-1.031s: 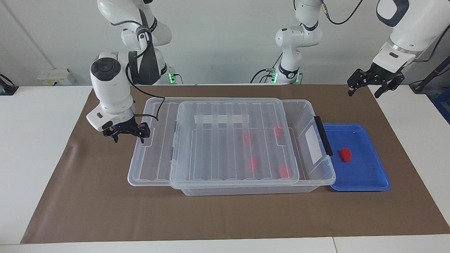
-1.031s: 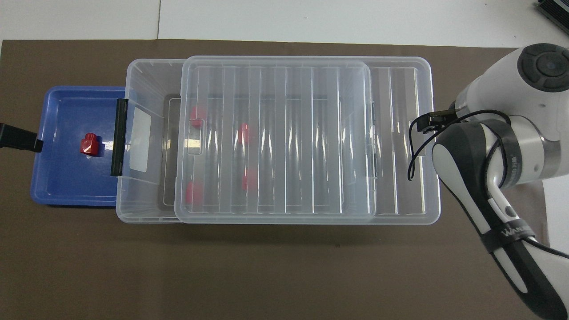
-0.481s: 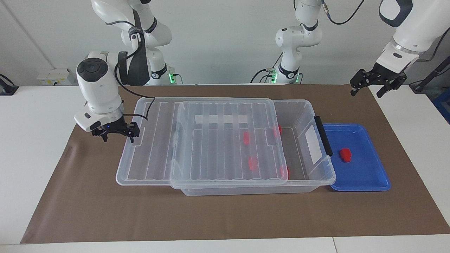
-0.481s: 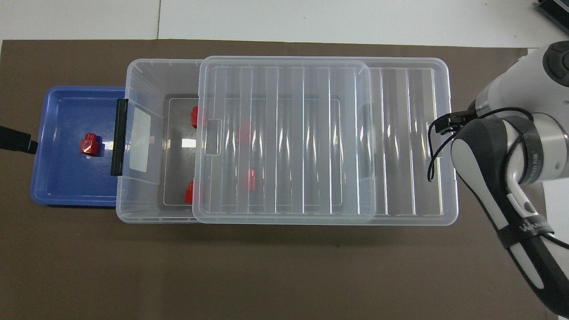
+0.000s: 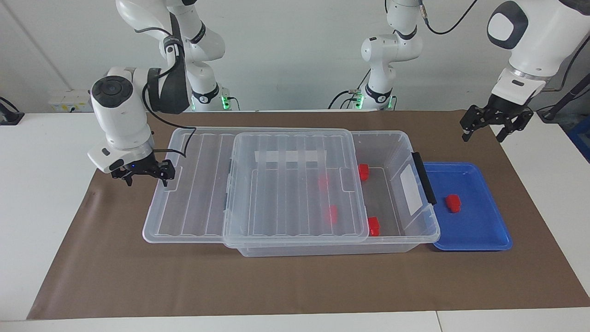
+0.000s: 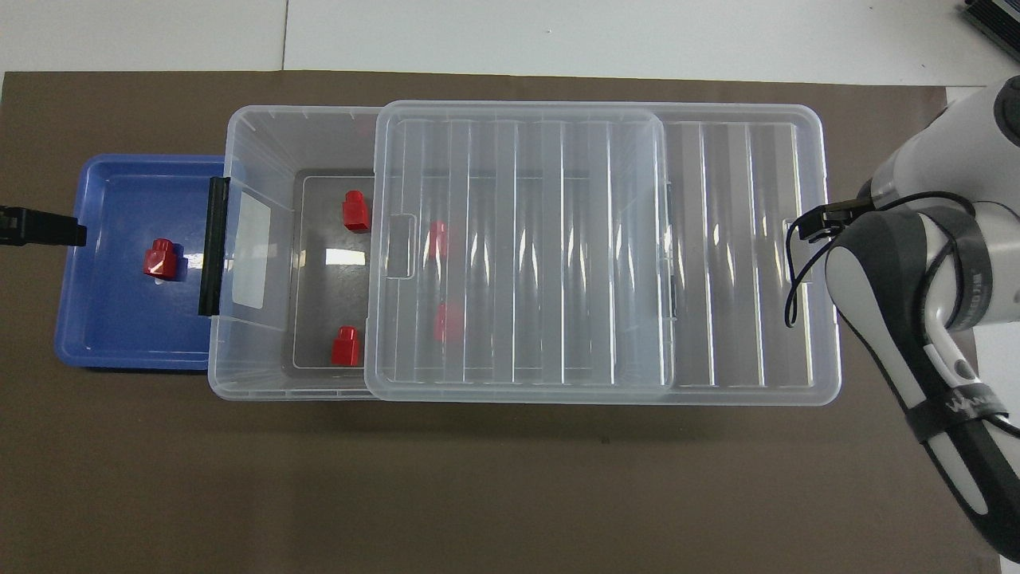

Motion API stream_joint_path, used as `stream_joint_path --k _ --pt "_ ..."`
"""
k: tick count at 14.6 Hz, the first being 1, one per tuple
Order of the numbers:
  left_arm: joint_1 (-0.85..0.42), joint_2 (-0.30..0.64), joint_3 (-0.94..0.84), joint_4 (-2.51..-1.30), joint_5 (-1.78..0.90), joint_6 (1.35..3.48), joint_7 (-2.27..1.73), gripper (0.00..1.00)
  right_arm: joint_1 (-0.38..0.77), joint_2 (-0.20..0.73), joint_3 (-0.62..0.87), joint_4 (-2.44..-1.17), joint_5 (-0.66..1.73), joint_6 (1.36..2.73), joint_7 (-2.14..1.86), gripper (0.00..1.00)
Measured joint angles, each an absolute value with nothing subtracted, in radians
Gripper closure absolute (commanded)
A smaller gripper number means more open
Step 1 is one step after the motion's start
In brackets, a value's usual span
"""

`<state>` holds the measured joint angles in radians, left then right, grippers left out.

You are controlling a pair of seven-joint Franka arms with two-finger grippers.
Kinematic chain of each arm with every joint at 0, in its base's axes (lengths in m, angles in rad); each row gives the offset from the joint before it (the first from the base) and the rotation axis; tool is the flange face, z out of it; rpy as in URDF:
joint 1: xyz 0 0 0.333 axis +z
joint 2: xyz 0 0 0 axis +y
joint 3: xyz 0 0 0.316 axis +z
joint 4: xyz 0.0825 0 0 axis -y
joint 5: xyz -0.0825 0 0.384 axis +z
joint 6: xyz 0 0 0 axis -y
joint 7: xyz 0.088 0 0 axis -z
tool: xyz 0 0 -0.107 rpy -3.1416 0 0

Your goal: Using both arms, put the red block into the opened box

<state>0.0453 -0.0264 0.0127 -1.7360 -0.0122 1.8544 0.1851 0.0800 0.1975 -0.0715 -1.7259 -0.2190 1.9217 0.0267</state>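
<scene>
Starting at the robots' end: the white right arm's black two-finger hand (image 5: 144, 173) is hanging low at the right arm's end of the box. Its fingers are standing apart, and one fingertip looks to be touching the end rim of the ribbed see-through lid (image 5: 286, 193), though I can't tell if it's actually hooking it. The left arm's hand (image 5: 491, 127) is hovering up in the air over the corner of the brown mat (image 5: 276, 286) at the left arm's end, fingers spread wide, holding nothing.

The large clear plastic storage box (image 6: 255, 135) is sitting mid-mat on the white desk (image 5: 41, 184). The lid is lying flat on top but sticking out well past the box toward the right arm's end, so the end with the black clip handle (image 5: 424, 177) is lying open. Two loose blocks (image 5: 363, 171) are showing in that uncovered part, one nearer the robots and one farther, and two more are showing blurry through the lid.

The small bright red block (image 5: 453, 203) is sitting alone in the shallow blue tray (image 5: 479, 235), which is touching the box's handle end.
</scene>
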Motion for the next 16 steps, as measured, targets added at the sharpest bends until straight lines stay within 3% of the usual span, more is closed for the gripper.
stream_joint_path --k 5,9,16 --pt "0.067 0.010 0.016 -1.831 -0.011 2.001 0.181 0.00 0.049 0.196 -0.072 -1.726 -0.229 1.921 -0.012 0.00" --pt "0.102 0.052 0.018 -1.986 -0.011 2.206 0.181 0.00 0.031 0.195 -0.072 -1.726 -0.246 1.921 -0.027 0.00" --pt "0.128 0.103 0.019 -2.063 -0.011 2.296 0.180 0.00 0.033 0.190 -0.071 -1.725 -0.252 1.920 -0.027 0.00"
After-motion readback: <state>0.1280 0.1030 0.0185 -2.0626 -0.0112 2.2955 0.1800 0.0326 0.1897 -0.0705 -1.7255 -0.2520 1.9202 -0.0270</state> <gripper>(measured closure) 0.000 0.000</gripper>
